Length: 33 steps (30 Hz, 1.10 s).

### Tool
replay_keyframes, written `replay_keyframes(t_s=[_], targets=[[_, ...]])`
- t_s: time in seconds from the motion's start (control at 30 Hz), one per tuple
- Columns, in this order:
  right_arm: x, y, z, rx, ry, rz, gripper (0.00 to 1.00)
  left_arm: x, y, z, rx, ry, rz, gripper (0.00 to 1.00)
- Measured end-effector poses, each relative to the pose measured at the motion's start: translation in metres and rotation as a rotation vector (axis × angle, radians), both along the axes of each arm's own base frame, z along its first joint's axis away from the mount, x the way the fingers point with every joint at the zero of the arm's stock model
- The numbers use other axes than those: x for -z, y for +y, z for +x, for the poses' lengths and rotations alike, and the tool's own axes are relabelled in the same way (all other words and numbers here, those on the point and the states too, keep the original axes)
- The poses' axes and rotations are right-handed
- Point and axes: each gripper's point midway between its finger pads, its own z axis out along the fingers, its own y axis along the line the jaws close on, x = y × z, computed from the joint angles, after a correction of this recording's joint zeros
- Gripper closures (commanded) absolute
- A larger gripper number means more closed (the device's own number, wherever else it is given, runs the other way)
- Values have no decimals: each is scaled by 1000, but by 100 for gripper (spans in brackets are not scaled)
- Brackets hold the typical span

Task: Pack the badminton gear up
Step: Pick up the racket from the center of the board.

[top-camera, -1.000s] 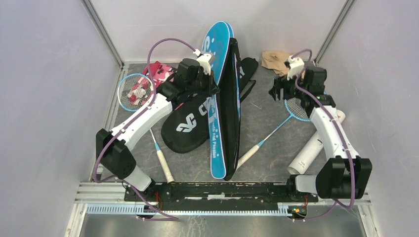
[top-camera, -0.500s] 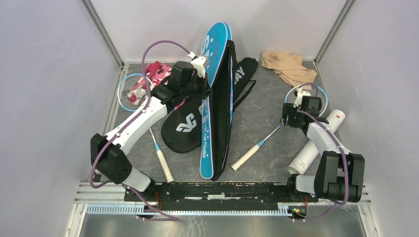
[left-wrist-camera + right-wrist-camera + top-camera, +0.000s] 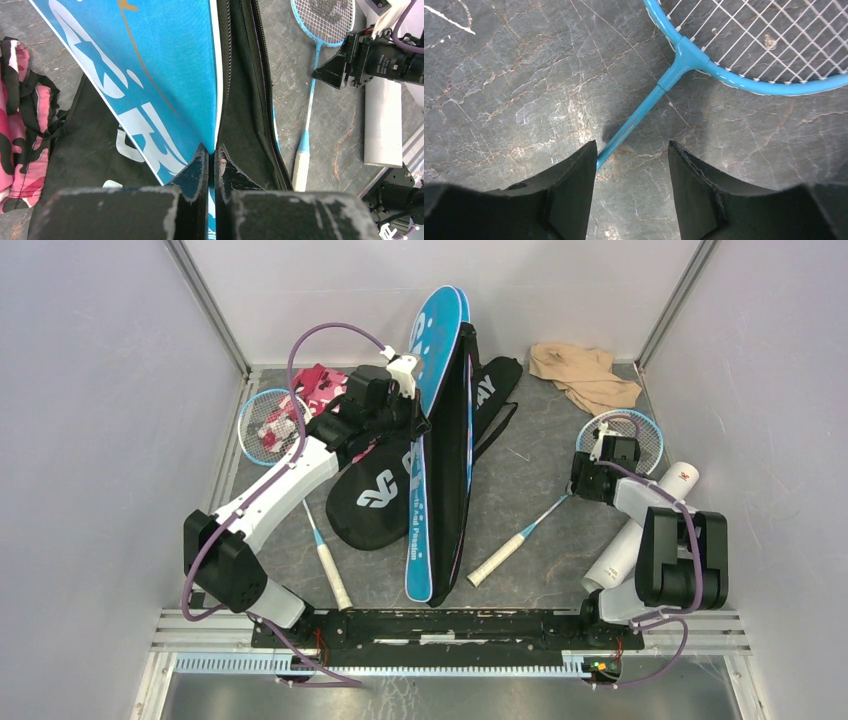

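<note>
Racket (image 3: 685,54) with the light-blue frame lies flat on the grey table (image 3: 499,80) at the right side. Its long axis runs on a diagonal, strung head toward the far right and white-wrapped handle toward the near middle. The right gripper (image 3: 631,146) hangs low over the thin shaft just below the head, jaws spread and holding nothing yet. In the right wrist view the shaft slants off-centre and slips under the inner edge of the finger on the left of that picture, so I judge a clean grip needs the shaft centred between the fingers first. The right arm is plainly the nearer one. The left gripper (image 3: 211,150) is pressed together on the edge of the blue cover (image 3: 150,75), holding it up on its side. Readable writing: "And Passion" in small white letters along the blue cover, and "AY" with a white logo on the black cover (image 3: 375,495). The red mark on the white tube (image 3: 640,530) is too small to read.
</note>
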Motion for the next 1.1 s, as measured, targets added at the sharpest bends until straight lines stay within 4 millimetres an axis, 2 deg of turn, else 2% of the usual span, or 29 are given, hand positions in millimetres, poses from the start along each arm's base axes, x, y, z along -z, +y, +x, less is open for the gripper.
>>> replay_keyframes(t_s=[0.13, 0.27, 0.47, 0.67, 0.77, 0.9, 1.1], targets=[[9, 2, 3, 9, 10, 20, 55, 1, 0, 0, 0, 2, 1, 98], [10, 3, 13, 18, -13, 23, 63, 2, 0, 0, 0, 4, 1, 98], [10, 0, 27, 56, -53, 27, 80, 5, 4, 0, -5, 10, 2, 98], [7, 1, 22, 106, -55, 55, 100, 4, 6, 2, -10, 7, 0, 98], [1, 3, 18, 119, -61, 71, 100, 3, 6, 2, -9, 5, -1, 98], [-17, 6, 19, 110, -104, 85, 100, 3, 6, 2, -9, 4, -3, 98], [-51, 16, 37, 65, -179, 123, 100, 3, 7, 3, -14, 3, -1, 98]])
